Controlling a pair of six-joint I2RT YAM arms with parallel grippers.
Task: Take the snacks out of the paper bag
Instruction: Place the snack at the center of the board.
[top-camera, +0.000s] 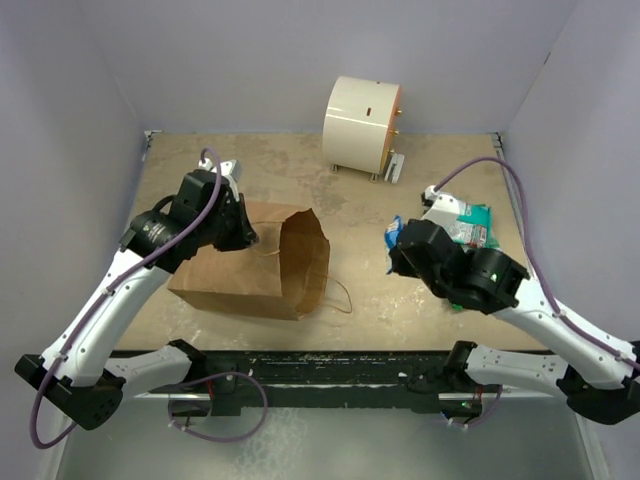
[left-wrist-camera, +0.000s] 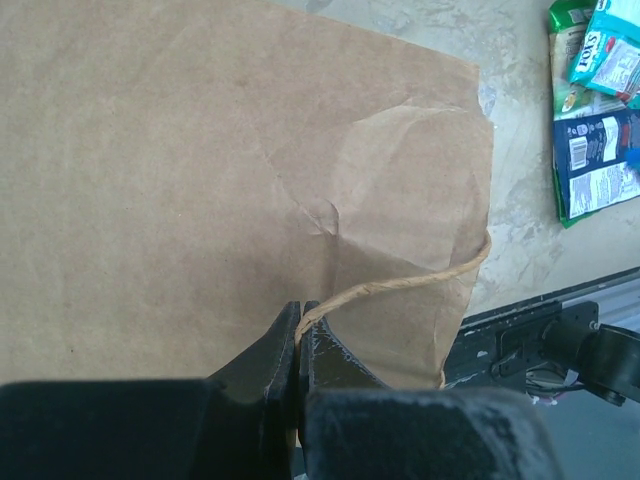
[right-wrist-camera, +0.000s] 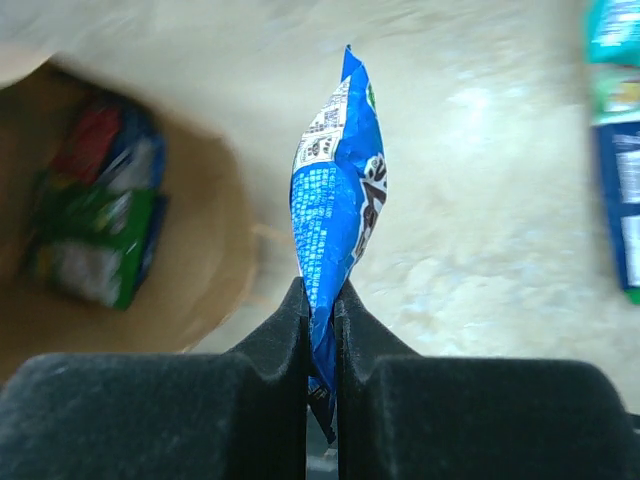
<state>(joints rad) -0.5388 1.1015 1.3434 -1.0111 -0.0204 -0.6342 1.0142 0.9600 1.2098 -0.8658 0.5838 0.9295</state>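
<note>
Left gripper (left-wrist-camera: 300, 318): clenched on the twisted handle (left-wrist-camera: 420, 278) of the paper bag (top-camera: 232, 275) — I pin it so the bag, lying on its side, cannot slide and its mouth faces my other arm.
Right gripper (right-wrist-camera: 320, 300): clamped on the edge of a blue-and-white packet (right-wrist-camera: 338, 190), held outside the mouth.
Snacks inside (right-wrist-camera: 95, 235): green, red and blue shapes (blurred, count unsure) — only my right wrist view sees them.
Snacks outside (top-camera: 468, 226): lying on the table (top-camera: 300, 170) at the right; the overhead view places them best.
</note>
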